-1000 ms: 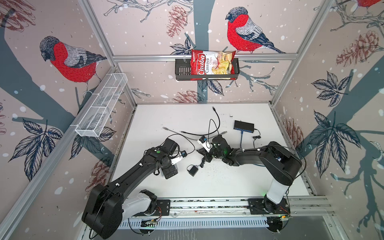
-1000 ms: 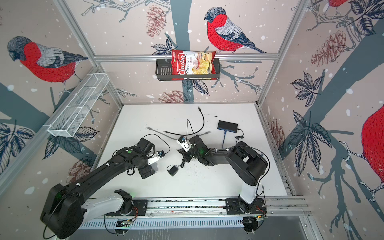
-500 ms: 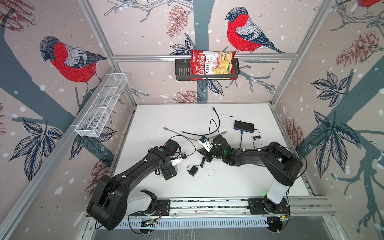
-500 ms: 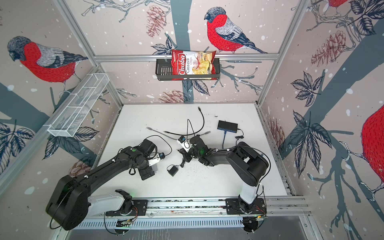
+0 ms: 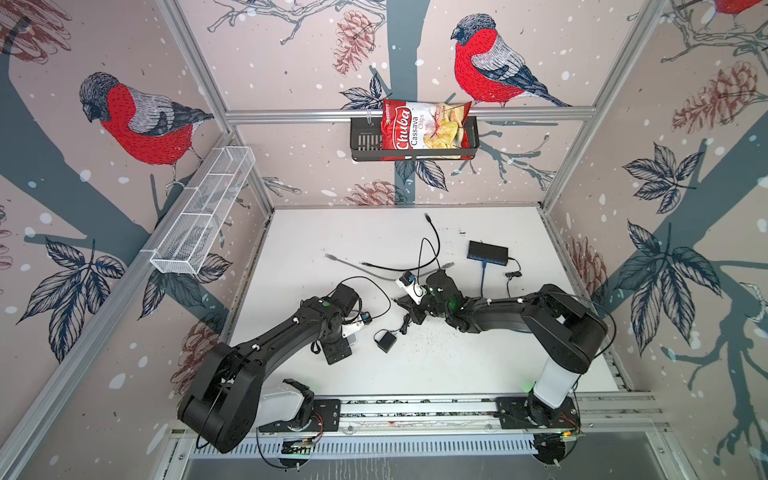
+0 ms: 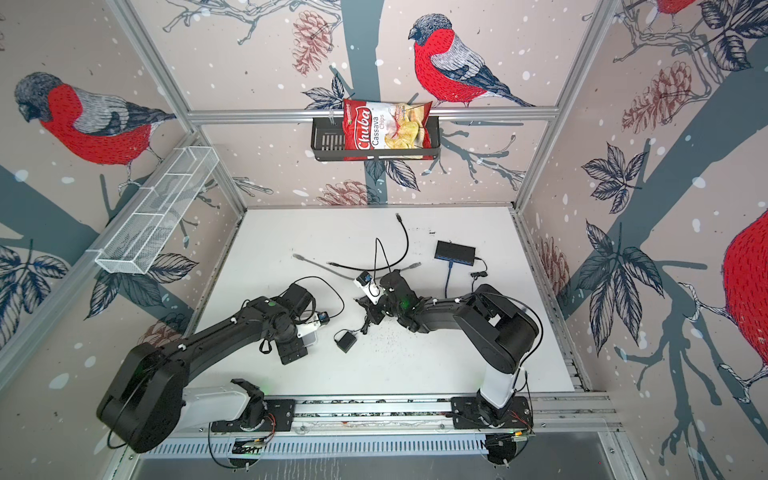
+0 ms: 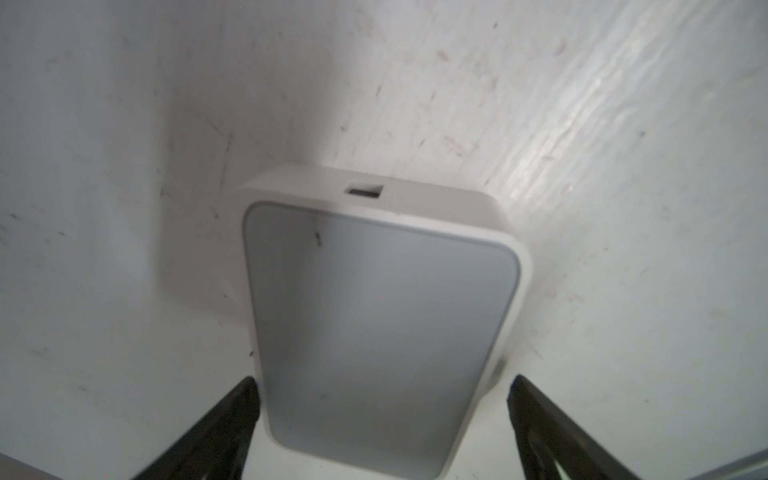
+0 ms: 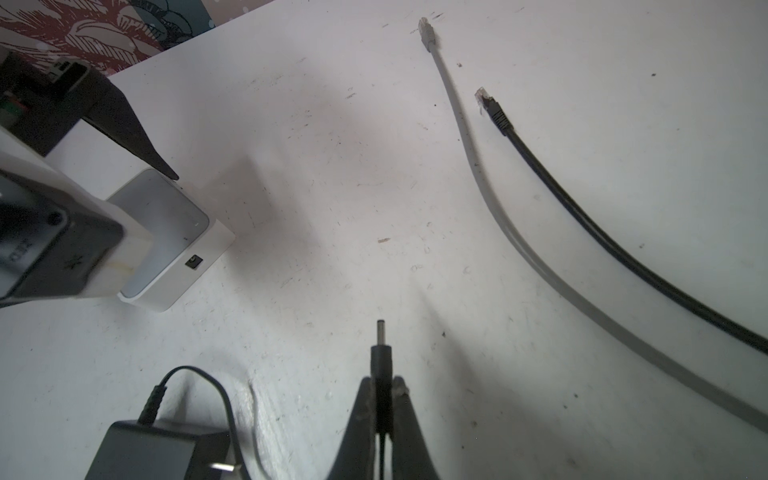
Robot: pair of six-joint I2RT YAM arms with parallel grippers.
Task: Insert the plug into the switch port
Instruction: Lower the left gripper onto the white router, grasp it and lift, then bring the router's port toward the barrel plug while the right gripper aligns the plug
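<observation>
Right wrist view: the right gripper (image 8: 384, 386) is closed on the barrel plug (image 8: 381, 353), whose tip juts past the fingertips. Well apart, the white switch (image 8: 174, 241) lies on the table (image 8: 374, 166) between the left gripper's (image 7: 382, 379) wide-spread fingers.

you're looking at a white table (image 5: 332, 232) flecked with dark specks. the switch (image 7: 374, 332) on the near left is white with a pale grey top face. the plug (image 8: 381, 357) is black with a dull metal tip, and the adapter (image 5: 385, 341) is black too. one loose grey cable (image 8: 492, 203) lies by a black cable (image 8: 498, 118). at the far right, a dark hub (image 5: 487, 252) carries a blue lead (image 5: 483, 278). the walls (image 5: 291, 62) are pale pinkish beige with white flecks, slate-blue branches, rust pine cones and red-breasted, grey-backed birds. the chip bag (image 5: 419, 131) is red with white lettering, in a black basket (image 5: 361, 141). the mesh rack (image 5: 199, 220) is white.
</observation>
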